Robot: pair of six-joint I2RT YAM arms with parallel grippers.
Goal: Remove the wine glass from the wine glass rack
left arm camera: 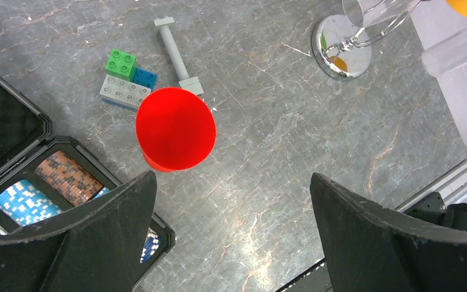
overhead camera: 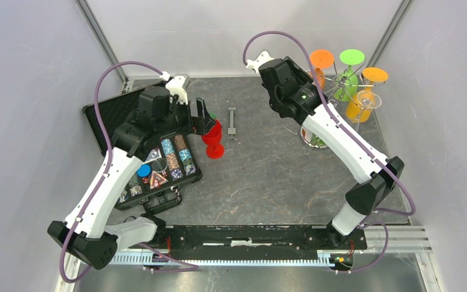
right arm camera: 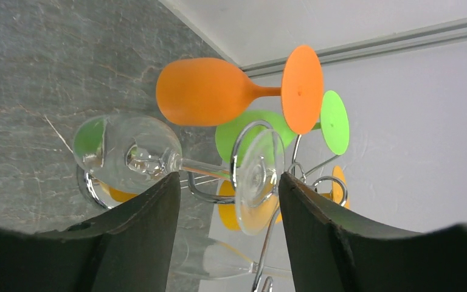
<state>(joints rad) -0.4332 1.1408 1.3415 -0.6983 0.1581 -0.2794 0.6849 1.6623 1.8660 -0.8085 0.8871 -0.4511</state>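
Observation:
The wine glass rack [overhead camera: 342,80], a silver wire stand, is at the back right; its round shiny base [left arm camera: 342,55] shows in the left wrist view. Orange [right arm camera: 204,91], green [right arm camera: 334,121] and yellow-orange [overhead camera: 374,75] glasses hang on it. A clear wine glass [right arm camera: 127,155] hangs in a wire loop. My right gripper [right arm camera: 230,176] is open, its fingers on either side of the clear glass's stem and foot, not touching. A red wine glass [overhead camera: 214,140] stands on the table. My left gripper [left arm camera: 232,179] is open and empty, just above and beside it.
An open black case of poker chips [overhead camera: 158,164] lies left of the red glass. Green, grey and blue toy bricks [left arm camera: 124,79] and a grey bar [left arm camera: 176,55] lie behind it. The enclosure's back and right walls stand close to the rack.

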